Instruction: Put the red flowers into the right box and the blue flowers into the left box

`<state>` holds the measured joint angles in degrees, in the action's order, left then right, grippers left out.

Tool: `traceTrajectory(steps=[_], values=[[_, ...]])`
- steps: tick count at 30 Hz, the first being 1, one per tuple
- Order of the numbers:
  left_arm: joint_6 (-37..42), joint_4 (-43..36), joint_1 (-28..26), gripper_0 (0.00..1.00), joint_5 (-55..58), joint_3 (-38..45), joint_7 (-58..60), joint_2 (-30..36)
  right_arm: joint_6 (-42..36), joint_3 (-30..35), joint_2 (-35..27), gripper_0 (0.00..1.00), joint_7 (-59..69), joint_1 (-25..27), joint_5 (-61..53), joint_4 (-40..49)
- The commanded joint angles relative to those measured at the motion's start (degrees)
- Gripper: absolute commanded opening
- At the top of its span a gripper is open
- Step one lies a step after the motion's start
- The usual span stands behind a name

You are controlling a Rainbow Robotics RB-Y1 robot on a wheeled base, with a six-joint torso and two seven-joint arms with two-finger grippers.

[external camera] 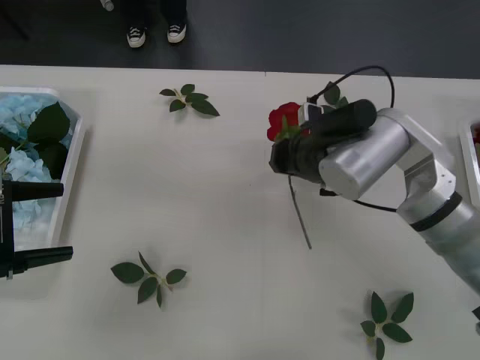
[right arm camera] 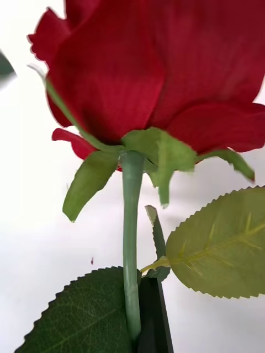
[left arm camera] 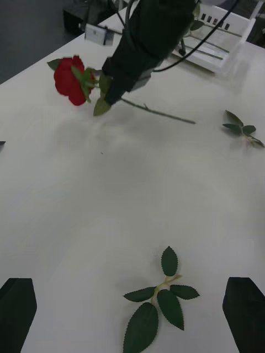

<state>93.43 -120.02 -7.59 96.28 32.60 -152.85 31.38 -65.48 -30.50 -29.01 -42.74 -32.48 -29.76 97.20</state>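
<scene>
Above the worktop (external camera: 225, 225) centre: red rose (external camera: 283, 120) clamped by its stem in right end effector (external camera: 289, 154), not yet at right box (external camera: 469, 161); blue flowers (external camera: 22, 142) already in left box (external camera: 71, 161); left end effector (external camera: 34, 225) open, idle.

A white table (external camera: 225, 225) stretches beneath even light, bordered at its far edge by dark grey floor (external camera: 315, 34) where a person's black-and-white sneakers (external camera: 156, 34) stand.
</scene>
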Motion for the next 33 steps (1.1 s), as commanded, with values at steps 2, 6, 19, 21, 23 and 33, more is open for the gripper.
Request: traceTrajectory(steps=[2, 6, 19, 21, 23, 33], values=[[-0.5, -1.4, 0.9, 1.0, 0.0, 0.5, -2.1, 0.0, -2.0, 4.8, -9.5, 0.0, -1.0, 0.4, -5.6, 12.0], [-0.5, -1.4, 0.9, 1.0, 0.0, 0.5, -2.1, 0.0, -1.6, 9.7, -15.3, 0.0, -2.0, 3.6, -8.9, 17.7], [-0.5, -1.4, 0.9, 1.0, 0.0, 0.5, -2.1, 0.0, 5.5, 38.4, -24.7, 0.0, -26.4, 23.2, -18.8, 24.4], [-0.5, -1.4, 0.9, 1.0, 0.0, 0.5, -2.1, 0.0, 5.5, 42.1, -25.1, 0.0, -29.8, 25.7, -20.1, 24.5], [-0.5, -1.4, 0.9, 1.0, 0.0, 0.5, -2.1, 0.0, 5.5, 45.4, -25.7, 0.0, -33.0, 28.0, -20.4, 24.5], [-0.5, -1.4, 0.9, 1.0, 0.0, 0.5, -2.1, 0.0, 5.9, 58.5, -28.0, 0.0, -50.6, 41.9, -23.1, 20.9]])
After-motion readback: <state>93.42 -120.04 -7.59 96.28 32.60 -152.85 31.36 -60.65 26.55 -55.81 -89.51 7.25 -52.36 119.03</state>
